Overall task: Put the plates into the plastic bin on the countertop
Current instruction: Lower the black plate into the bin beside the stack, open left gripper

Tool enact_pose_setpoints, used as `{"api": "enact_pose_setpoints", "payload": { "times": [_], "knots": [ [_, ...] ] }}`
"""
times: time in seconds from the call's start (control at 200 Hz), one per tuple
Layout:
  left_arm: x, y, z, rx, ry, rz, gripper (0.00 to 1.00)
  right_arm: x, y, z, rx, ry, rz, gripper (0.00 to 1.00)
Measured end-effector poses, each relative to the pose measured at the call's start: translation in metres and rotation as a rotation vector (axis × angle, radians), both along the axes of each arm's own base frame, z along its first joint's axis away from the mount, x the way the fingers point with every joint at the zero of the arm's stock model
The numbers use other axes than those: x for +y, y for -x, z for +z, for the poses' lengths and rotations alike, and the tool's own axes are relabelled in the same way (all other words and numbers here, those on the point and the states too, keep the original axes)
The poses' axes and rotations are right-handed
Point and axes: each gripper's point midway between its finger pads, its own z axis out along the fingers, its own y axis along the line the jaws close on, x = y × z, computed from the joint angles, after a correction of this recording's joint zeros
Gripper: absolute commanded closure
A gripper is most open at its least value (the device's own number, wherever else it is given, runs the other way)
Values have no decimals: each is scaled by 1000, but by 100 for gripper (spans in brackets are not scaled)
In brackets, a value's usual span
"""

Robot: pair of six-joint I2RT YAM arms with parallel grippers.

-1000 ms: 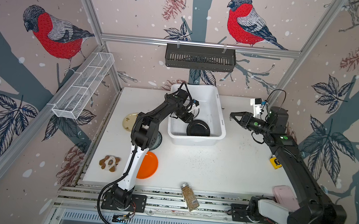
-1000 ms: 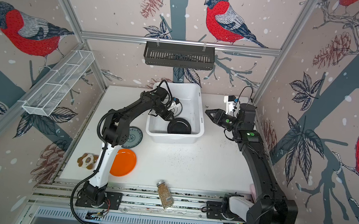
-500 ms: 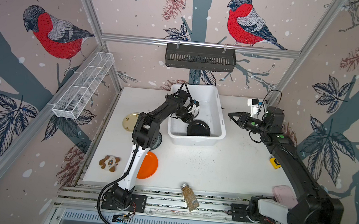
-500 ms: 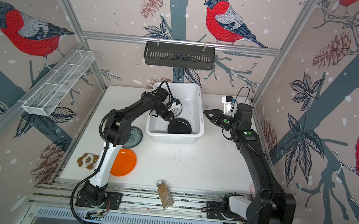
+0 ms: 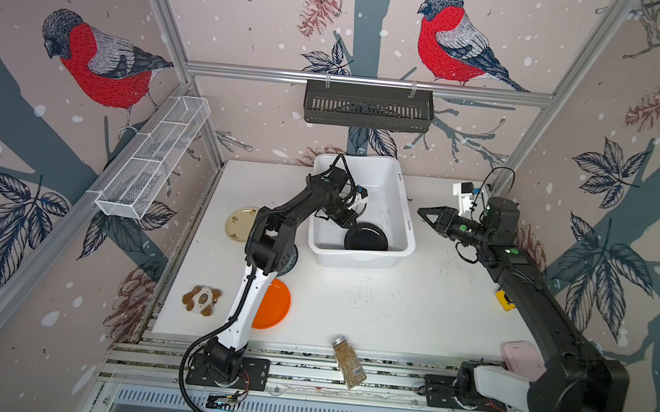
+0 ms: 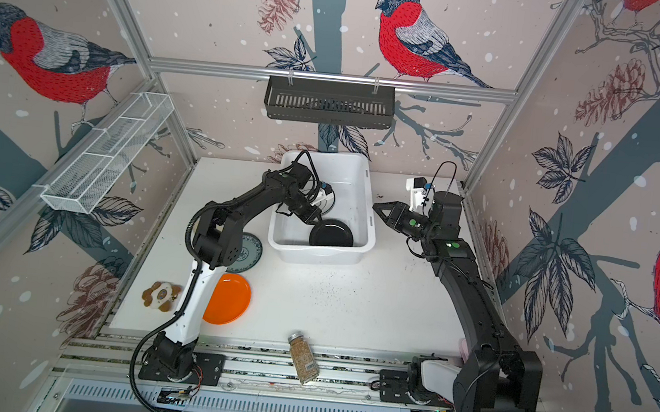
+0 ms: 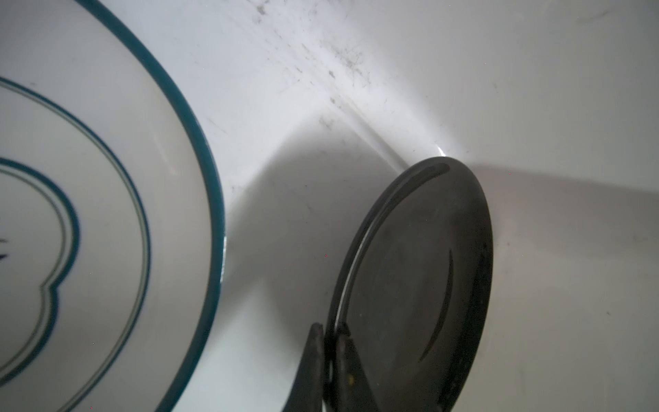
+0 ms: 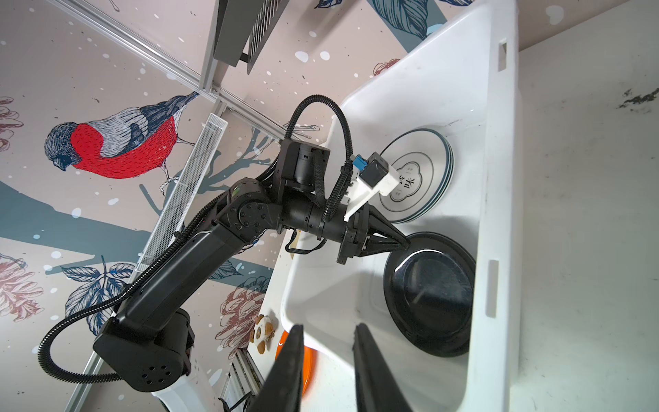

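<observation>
Two plates were inside the plastic bin (image 5: pixel 400 214) at the far middle of the tabletop (image 5: pixel 393 305): a white plate (image 8: pixel 424 167) farther in, and a black plate (image 5: pixel 366 238) at the near end, its rim pinched tightly by the left fingers (image 7: pixel 312 356). The right fingers (image 8: pixel 289 364) hovered right of the bin, narrowly apart, holding nothing.

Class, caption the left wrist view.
Left end effector grips the black plate in the plastic bin, beside a teal-rimmed plate.
</observation>
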Motion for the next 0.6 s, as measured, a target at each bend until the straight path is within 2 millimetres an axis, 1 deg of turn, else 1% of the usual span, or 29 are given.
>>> {"api": "enact_pose_setpoints", "payload": {
  "times": [0.195,0.41,0.52,0.6],
  "knots": [
    [1,-1,-5,-9,-24,-1,89,1,0,-2,15,-10,-2,73],
    [7,-4,-14,-21,-65,5,84,2,0,-2,13,-13,1,73],
    [7,-4,-16,-24,-69,0,79,3,0,0,3,-14,2,73],
    [7,-4,-16,-26,-70,-3,78,4,-3,-4,9,-14,3,73]
  ]
}}
